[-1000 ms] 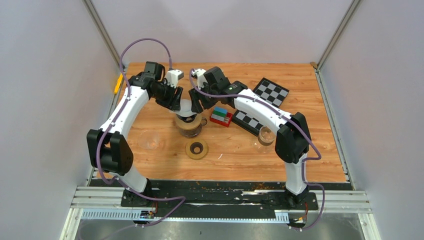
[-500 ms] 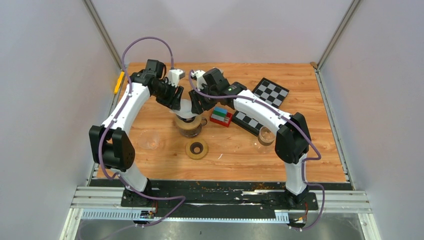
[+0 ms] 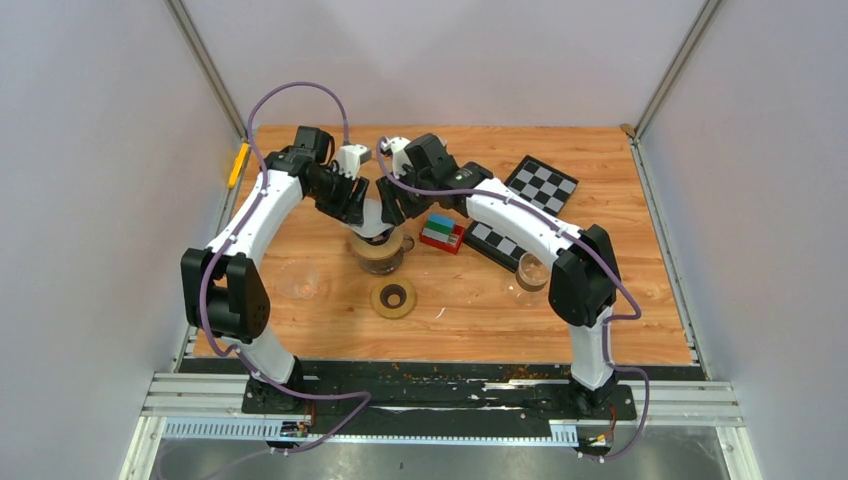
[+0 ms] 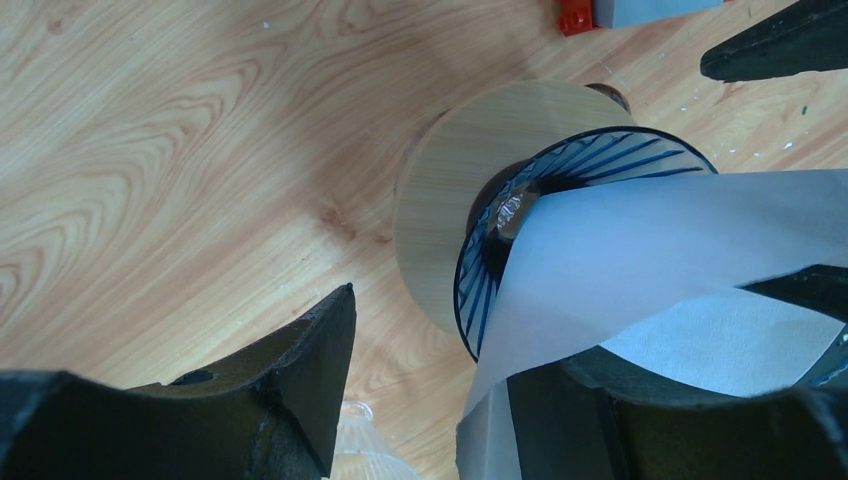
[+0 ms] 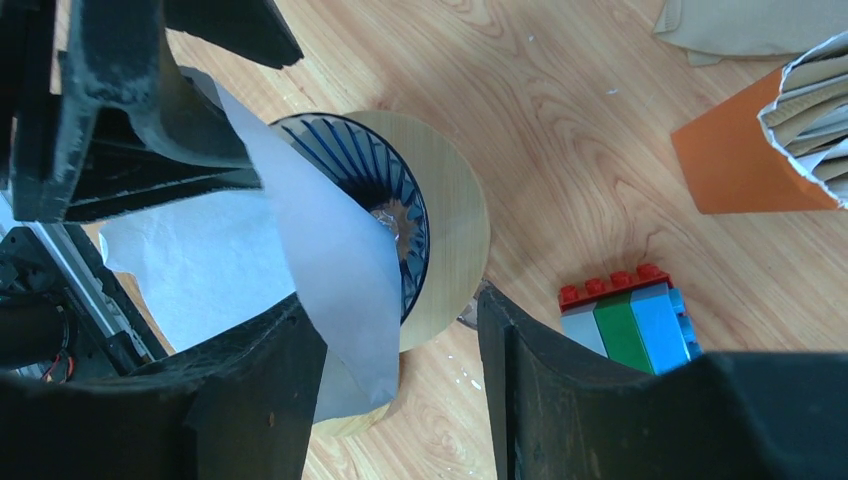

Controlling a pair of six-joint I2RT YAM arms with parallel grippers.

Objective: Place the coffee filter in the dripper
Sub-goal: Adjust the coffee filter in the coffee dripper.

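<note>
The dripper (image 3: 379, 250) is a blue-ribbed cone in a round wooden collar (image 4: 455, 200) (image 5: 455, 215), standing at mid-table. The white paper coffee filter (image 3: 372, 214) (image 4: 660, 240) (image 5: 330, 260) hangs partly unfolded just above the dripper's mouth, its lower edge over the rim. My left gripper (image 3: 352, 203) (image 4: 440, 340) is open, and the filter drapes over its right finger. My right gripper (image 3: 393, 207) (image 5: 392, 305) is open too, with the paper lying against its left finger. Neither pair of jaws pinches the paper.
A block of stacked toy bricks (image 3: 441, 232) (image 5: 630, 310) lies just right of the dripper. A wooden ring (image 3: 393, 298) and a clear glass piece (image 3: 300, 285) lie nearer me. A glass cup (image 3: 531, 270), two checkerboards (image 3: 543, 183) and an orange filter box (image 5: 750, 150) are to the right.
The left arm has come down slightly. The right arm and the filter have barely moved.
</note>
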